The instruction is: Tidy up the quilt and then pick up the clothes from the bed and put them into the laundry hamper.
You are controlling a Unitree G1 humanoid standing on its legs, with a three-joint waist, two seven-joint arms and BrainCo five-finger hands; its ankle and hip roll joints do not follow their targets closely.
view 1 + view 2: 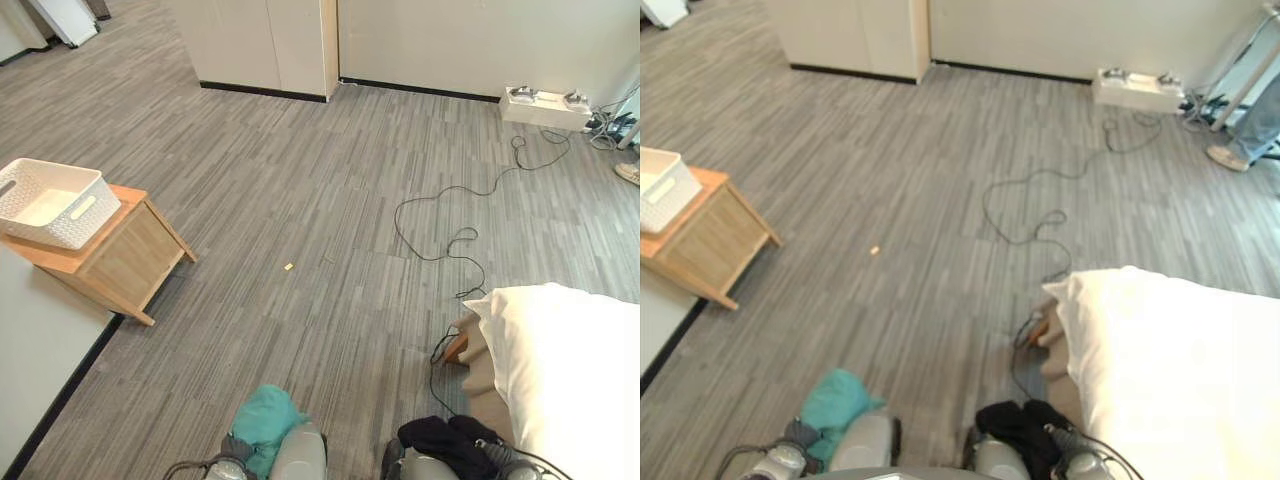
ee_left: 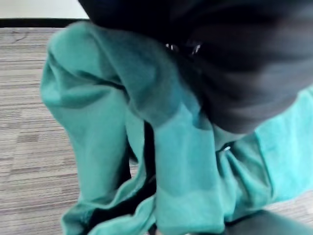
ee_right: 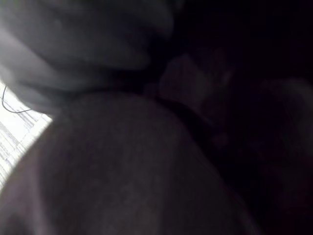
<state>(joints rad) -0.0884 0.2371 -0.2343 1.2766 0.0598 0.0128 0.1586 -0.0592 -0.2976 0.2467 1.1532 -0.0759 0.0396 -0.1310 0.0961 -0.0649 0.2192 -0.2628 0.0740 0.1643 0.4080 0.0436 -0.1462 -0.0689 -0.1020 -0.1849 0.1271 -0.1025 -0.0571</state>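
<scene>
Left hand (image 1: 228, 468): it shows at the lower edge of the left eye view, with a teal garment (image 1: 265, 418) bunched over it. In the left wrist view the same teal cloth (image 2: 122, 142) hangs in heavy folds close to the camera, and the fingers are covered, so whether they are curled or straight cannot be told. The cloth is soft, plain and creased, with a dark strip showing in one fold.

Right hand (image 1: 1072, 464): it sits at the lower edge of the right eye view, with a black garment (image 1: 1018, 425) heaped on and beside it. The right wrist view shows dark fabric (image 3: 146, 171) pressed up against the lens; the fingers are hidden and their state cannot be told. The black cloth is crumpled and without visible pattern.

No legible writing, label or marking is seen on either garment.

Surroundings: a white quilt (image 1: 575, 370) covers the bed at the robot's right, its corner rumpled, just beside the black garment. A white perforated laundry hamper (image 1: 50, 203) stands on a small wooden table (image 1: 130, 255) at the robot's left, well apart from both hands. Grey striped carpet (image 1: 300, 180) lies between. A small pale scrap (image 1: 289, 267) lies on the carpet near the table.
</scene>
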